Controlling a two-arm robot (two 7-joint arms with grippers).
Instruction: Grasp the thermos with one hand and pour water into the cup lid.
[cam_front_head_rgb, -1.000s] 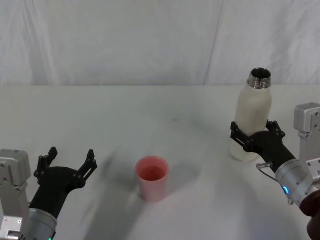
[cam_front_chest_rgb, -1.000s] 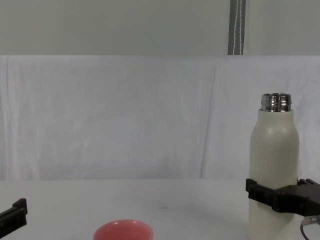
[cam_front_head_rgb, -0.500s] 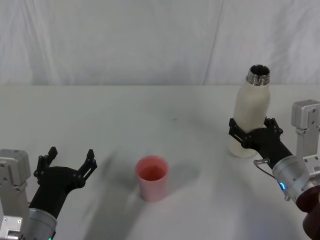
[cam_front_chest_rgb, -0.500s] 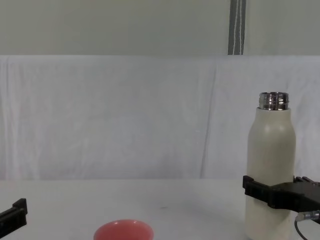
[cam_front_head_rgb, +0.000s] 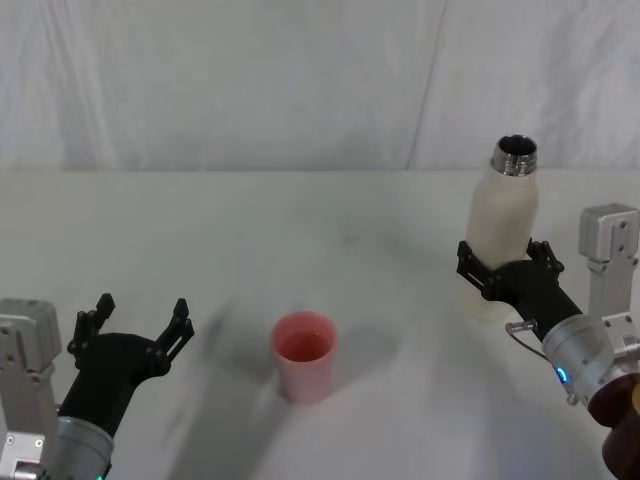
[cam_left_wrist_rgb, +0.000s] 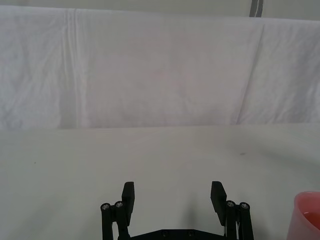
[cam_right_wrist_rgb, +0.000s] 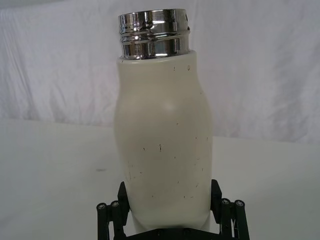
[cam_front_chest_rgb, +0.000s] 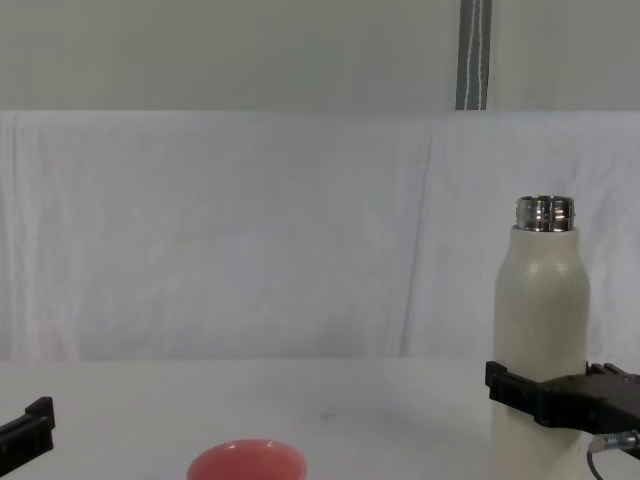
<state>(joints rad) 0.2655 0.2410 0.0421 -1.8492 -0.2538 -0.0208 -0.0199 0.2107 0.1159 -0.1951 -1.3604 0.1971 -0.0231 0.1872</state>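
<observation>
The cream-white thermos (cam_front_head_rgb: 503, 220) stands upright at the right of the table, its steel neck uncapped. My right gripper (cam_front_head_rgb: 505, 262) is shut on its lower body, one jaw pressed against each side; the right wrist view shows the thermos (cam_right_wrist_rgb: 162, 140) between the gripper (cam_right_wrist_rgb: 169, 192) jaws. In the chest view the thermos (cam_front_chest_rgb: 540, 320) rises above the right gripper (cam_front_chest_rgb: 550, 395). The pink cup lid (cam_front_head_rgb: 304, 355) stands near the table's middle front, well to the left of the thermos. My left gripper (cam_front_head_rgb: 140, 312) rests open at the front left, holding nothing. No water is visible.
A white cloth hangs as a backdrop behind the table. The cup lid's rim (cam_left_wrist_rgb: 307, 215) shows at the edge of the left wrist view, beside the open left gripper (cam_left_wrist_rgb: 172, 192).
The thermos, held in my right gripper, has shifted slightly left and dipped a little. The left arm and the cup lid have not moved.
</observation>
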